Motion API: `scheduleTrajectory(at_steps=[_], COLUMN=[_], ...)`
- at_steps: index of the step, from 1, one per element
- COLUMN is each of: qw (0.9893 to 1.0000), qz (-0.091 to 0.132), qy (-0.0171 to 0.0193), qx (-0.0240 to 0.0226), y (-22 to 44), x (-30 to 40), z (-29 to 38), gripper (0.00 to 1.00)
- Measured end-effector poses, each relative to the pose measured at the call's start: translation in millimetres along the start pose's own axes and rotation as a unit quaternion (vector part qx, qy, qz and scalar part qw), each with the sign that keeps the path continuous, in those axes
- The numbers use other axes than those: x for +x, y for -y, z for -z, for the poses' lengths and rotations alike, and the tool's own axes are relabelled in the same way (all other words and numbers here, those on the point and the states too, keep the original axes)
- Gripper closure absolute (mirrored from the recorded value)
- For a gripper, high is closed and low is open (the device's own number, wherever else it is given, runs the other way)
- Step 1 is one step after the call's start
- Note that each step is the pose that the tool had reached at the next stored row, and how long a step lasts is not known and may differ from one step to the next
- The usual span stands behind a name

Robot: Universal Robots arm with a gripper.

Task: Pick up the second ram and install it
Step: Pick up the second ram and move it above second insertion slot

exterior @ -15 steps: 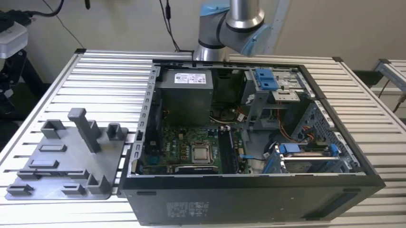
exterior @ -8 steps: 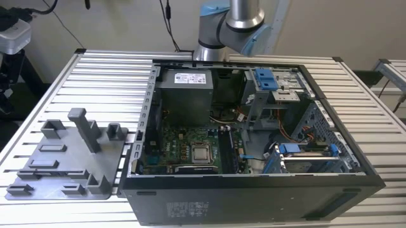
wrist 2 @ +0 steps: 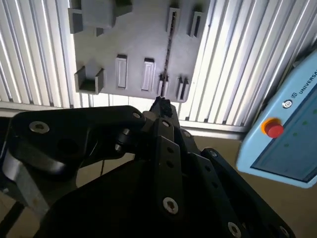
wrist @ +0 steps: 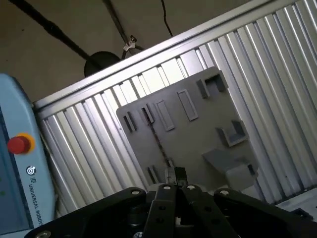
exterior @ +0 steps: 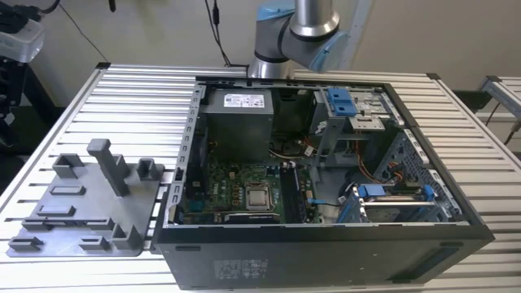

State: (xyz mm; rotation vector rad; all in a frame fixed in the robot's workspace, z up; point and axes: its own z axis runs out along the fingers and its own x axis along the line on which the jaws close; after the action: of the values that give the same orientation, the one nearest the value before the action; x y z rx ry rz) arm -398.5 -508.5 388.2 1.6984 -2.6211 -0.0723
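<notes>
We see the gripper [wrist 2: 161, 105] clenched and empty, hanging above the grey tray [wrist 2: 138, 34]. The second ram [wrist 2: 167, 54] stands edge-on in the tray's slots, a thin dark line; its chips are hidden.

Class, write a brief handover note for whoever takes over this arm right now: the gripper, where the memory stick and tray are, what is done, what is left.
Gripper: hangs above the grey plastic holder tray, carrying nothing and touching nothing.
Second ram, a long dark memory stick: on edge in the tray's slots, below the gripper.
Open black computer case: beside the tray on the slatted metal table.
Done: nothing yet on this stick.
Left: pick-up and installation.
</notes>
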Motion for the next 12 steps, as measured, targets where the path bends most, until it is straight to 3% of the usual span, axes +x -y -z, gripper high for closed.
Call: scheduleTrajectory(at_steps=[3,6,9,12], qw=[0.9996,0.9985,0.9967,0.9941], qz=[0.027,0.054,0.082,0.109], qy=[-0.0013,-0.0026,-0.0039,-0.0052], qx=[-0.0003,-0.0006,-0.0008,-0.0011], y=[0.0,0.1,0.0,0.0], x=[0.0,0.0,0.0,0.0], z=[0.0,0.0,-0.1,-0.4], gripper=[0.89,0.89,0.89,0.89])
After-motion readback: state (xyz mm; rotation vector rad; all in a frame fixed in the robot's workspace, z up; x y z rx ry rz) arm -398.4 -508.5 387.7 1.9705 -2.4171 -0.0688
